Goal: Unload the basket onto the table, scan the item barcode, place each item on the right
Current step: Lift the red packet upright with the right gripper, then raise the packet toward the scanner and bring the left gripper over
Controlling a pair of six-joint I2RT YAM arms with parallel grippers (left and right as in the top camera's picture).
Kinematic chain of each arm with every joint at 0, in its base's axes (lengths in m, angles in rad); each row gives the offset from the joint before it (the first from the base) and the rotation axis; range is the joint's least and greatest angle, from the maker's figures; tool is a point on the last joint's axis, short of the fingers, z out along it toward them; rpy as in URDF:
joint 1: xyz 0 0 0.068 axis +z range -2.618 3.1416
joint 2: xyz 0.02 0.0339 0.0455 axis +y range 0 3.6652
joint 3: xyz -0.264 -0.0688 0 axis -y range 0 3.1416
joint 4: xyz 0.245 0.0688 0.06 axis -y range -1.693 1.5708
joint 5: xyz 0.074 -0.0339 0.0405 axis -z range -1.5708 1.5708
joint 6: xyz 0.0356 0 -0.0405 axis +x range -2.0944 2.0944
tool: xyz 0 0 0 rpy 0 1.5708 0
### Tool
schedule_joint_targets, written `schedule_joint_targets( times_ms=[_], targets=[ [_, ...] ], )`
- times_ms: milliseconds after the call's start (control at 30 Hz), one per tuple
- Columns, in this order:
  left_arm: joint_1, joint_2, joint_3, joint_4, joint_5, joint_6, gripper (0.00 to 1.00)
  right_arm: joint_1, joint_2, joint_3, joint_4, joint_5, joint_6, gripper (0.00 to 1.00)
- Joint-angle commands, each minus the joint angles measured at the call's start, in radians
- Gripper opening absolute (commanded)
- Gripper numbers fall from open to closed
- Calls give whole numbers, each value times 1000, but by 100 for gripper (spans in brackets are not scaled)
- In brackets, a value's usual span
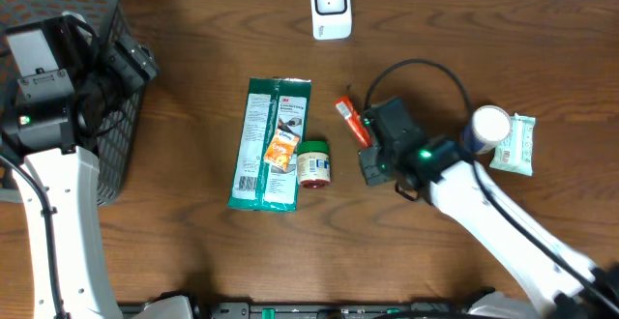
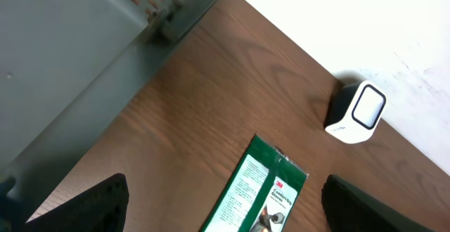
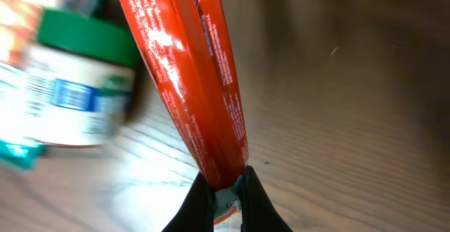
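Note:
A red tube-shaped packet (image 1: 350,119) is held in the air right of table centre, and my right gripper (image 1: 366,143) is shut on its near end. In the right wrist view the packet (image 3: 186,70) runs up and away from the gripper (image 3: 226,184), pinched between the two black fingers. The white barcode scanner (image 1: 331,8) stands at the table's far edge, also seen in the left wrist view (image 2: 357,111). My left gripper (image 2: 225,211) hangs open near the basket, left of a green glove package (image 2: 256,190), holding nothing.
A grey plastic basket (image 1: 106,29) fills the far left. The green package (image 1: 272,143) lies mid-table with a small orange sachet (image 1: 280,151) on it and a green-lidded jar (image 1: 313,162) beside it. A white-capped bottle (image 1: 486,126) and a wipes pack (image 1: 515,145) sit right.

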Motion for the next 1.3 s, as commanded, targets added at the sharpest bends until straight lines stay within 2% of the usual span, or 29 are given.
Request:
schedule_joint_targets(
  times_ms=[0,300,467,600,767,900,967,1267],
  targets=[
    [3,-6,16,0,-13,-1,86,-5,-82,19,2,-34,53,1],
    [3,-6,16,-1,-3,-10,86,-5,-147,19,26,-165,114,1],
    [3,-4,16,-54,230,-24,86,-5,-147,19,117,-315,115,1],
    [-39,8,16,-121,349,-15,86,-15,-147,19,196,-380,198,1],
    [-160,14,15,-182,348,60,86,-50,-147,19,256,-477,282,1],
    [-293,14,15,-142,346,154,86,-89,-147,19,320,-584,286,1],
    [-341,14,15,-108,323,162,86,-105,-148,19,341,-629,286,1],
    [-389,14,15,-27,334,149,86,-129,-148,19,428,-667,396,1]
  ],
)
